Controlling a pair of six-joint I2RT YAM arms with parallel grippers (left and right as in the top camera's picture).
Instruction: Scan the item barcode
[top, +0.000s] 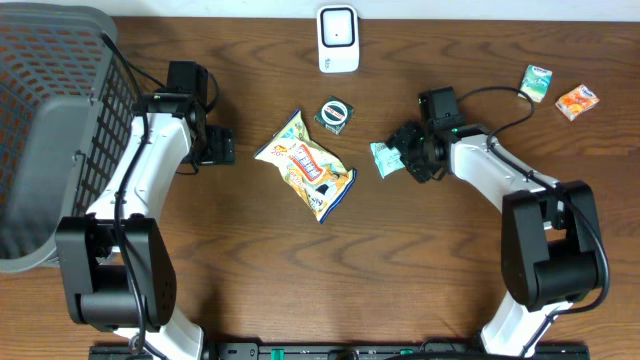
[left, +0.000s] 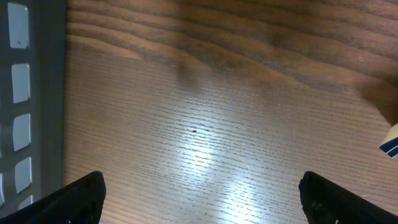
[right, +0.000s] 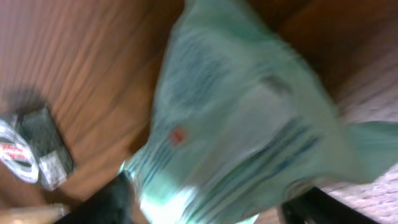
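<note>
A mint-green packet (top: 385, 158) lies on the wooden table, right of centre. My right gripper (top: 402, 152) is at its right edge. In the right wrist view the packet (right: 242, 118) is blurred and fills the space between the two dark fingers (right: 115, 199); whether they press on it is unclear. The white scanner (top: 338, 40) stands at the table's back edge. My left gripper (top: 222, 147) hovers open over bare wood left of a yellow chips bag (top: 308, 165); the left wrist view shows nothing between its fingertips (left: 199, 199).
A small dark packet (top: 335, 114) lies behind the chips bag and shows in the right wrist view (right: 37, 149). Two more small packets, green (top: 536, 83) and orange (top: 577, 101), sit at the back right. A grey mesh basket (top: 50, 130) fills the left side.
</note>
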